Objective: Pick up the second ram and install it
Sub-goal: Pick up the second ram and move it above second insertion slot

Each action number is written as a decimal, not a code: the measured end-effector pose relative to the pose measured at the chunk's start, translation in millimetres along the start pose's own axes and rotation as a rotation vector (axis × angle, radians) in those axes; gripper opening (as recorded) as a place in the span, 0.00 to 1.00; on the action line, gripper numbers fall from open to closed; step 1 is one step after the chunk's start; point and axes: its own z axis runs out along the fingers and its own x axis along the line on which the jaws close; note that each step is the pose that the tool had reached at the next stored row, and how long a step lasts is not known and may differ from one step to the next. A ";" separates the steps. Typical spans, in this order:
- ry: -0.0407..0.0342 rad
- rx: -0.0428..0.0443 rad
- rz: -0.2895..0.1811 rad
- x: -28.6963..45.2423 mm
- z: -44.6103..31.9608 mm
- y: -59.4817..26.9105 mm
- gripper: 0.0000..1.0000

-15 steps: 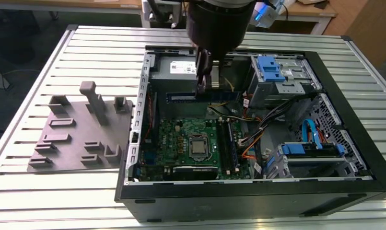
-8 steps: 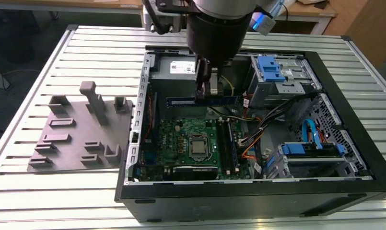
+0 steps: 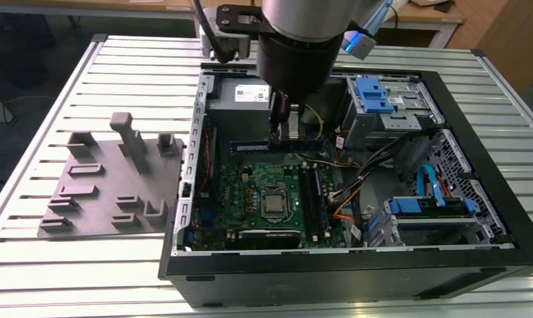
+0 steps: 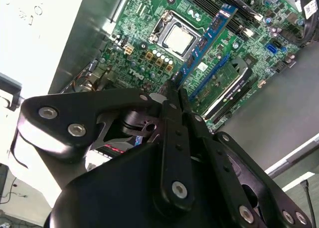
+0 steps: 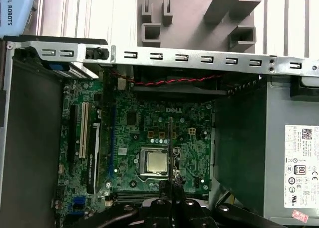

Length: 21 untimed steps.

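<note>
The gripper (image 3: pixel 284 136) pinches the second ram (image 3: pixel 251 146) by its upper edge, above the motherboard (image 3: pixel 248 185) at the case's (image 3: pixel 179 218) power-supply end; it looks crosswise to the memory slots, so, I'd judge, squaring it matters most.

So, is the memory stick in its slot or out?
Out. The gripper is shut on the memory stick, holding it in the air above the motherboard.

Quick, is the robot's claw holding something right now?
The gripper is shut on the second ram, over the open computer case.
</note>
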 end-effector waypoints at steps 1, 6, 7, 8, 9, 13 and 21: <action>-0.0001 0.0000 0.000 0.1 1.8 -0.1 0.13; 0.0000 0.0000 0.000 0.5 10.8 -0.6 0.13; 0.0000 0.0000 0.000 0.6 12.5 -0.7 0.13; 0.0000 0.0000 0.000 0.7 14.5 -0.9 0.13; 0.0000 0.0000 0.000 0.8 16.3 -1.1 0.13; -0.0001 0.0000 0.000 1.5 23.4 -2.1 0.13; -0.0001 -0.0003 0.000 15.5 36.2 -12.5 0.13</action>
